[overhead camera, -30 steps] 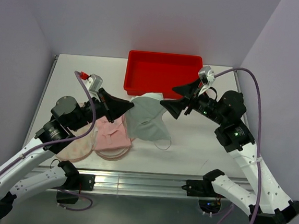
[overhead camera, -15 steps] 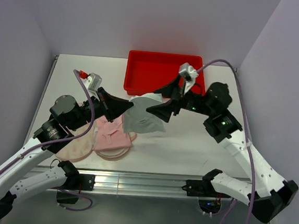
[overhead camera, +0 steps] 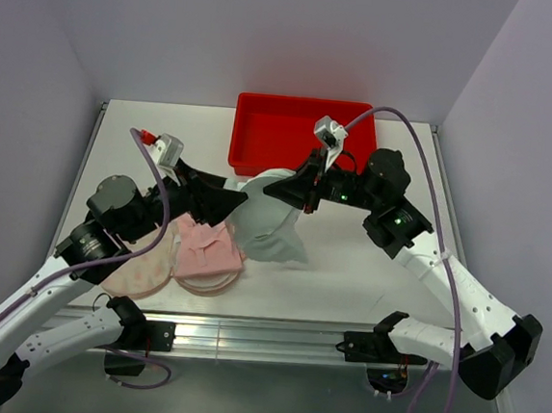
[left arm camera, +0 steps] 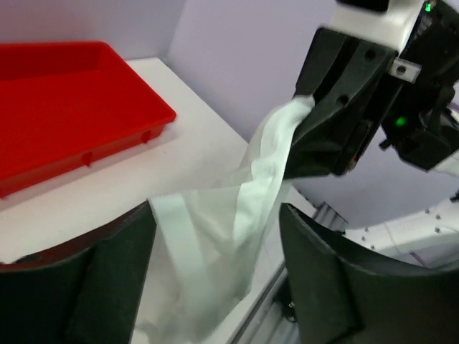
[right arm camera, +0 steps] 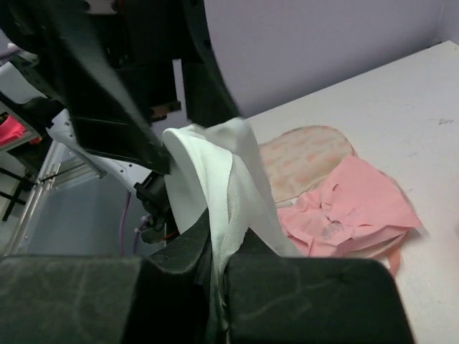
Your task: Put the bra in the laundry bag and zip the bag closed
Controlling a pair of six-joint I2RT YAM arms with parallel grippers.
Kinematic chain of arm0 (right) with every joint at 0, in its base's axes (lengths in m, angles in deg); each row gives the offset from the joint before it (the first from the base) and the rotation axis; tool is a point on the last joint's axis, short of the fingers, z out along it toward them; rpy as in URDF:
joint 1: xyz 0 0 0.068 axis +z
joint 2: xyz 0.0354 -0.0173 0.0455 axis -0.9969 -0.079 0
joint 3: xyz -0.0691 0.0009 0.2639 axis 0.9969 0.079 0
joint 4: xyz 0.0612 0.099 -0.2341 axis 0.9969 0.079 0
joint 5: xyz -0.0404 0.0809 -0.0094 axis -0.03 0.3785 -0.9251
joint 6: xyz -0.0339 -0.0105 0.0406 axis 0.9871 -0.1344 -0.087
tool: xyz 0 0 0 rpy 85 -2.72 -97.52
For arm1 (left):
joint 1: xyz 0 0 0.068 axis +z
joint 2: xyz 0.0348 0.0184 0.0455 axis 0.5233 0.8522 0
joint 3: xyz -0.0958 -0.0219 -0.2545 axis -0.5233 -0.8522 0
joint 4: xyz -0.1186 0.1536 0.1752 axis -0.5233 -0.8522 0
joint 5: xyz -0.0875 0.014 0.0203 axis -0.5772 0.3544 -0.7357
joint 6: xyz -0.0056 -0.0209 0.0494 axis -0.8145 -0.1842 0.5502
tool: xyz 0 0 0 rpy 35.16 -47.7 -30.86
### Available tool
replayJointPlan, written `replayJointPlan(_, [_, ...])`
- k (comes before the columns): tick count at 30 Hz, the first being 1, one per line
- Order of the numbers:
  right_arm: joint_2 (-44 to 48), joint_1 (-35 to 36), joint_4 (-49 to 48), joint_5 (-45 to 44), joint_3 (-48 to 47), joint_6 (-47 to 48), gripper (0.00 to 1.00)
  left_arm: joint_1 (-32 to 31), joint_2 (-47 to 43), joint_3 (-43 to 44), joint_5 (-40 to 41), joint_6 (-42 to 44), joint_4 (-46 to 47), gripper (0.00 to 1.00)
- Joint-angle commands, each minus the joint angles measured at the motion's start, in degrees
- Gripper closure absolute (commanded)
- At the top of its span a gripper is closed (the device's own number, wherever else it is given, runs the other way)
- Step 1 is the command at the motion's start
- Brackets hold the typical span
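Right gripper jaws pinch the bra up off the desk; left gripper jaws spread around its cloth.

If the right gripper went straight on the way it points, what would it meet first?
Beyond the bra the right gripper holds, the left gripper: its open fingers lie straight ahead around the same cloth. They look close, though depth is unclear.

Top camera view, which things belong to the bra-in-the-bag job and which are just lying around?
Job: pale green bra, gripped by the right claw, with the open left claw around it; laundry bag.
Lying about: red tray; pink garment by the bag.
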Motion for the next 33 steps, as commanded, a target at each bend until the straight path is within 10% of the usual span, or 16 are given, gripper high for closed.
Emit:
replayJointPlan(1, [-2.6, 1.1, -5.9, -0.6, -2.4, -3.4, 1.00, -0.1, -2.9, 6.6, 10.4, 3.8, -5.8, 0.23])
replayJointPlan(5, [-7.4, 2.9, -10.4, -1.5, -4.3, -6.2, 1.00, -0.2, -6.3, 11.3, 18.2, 6.6, -13.1, 0.06])
replayJointPlan(33, [-44.2, 14.6, -33.9, -3.1, -17.3, -22.7, 1.00, -0.1, -18.5, 2.6, 29.7, 9.8, -15.0, 0.14])
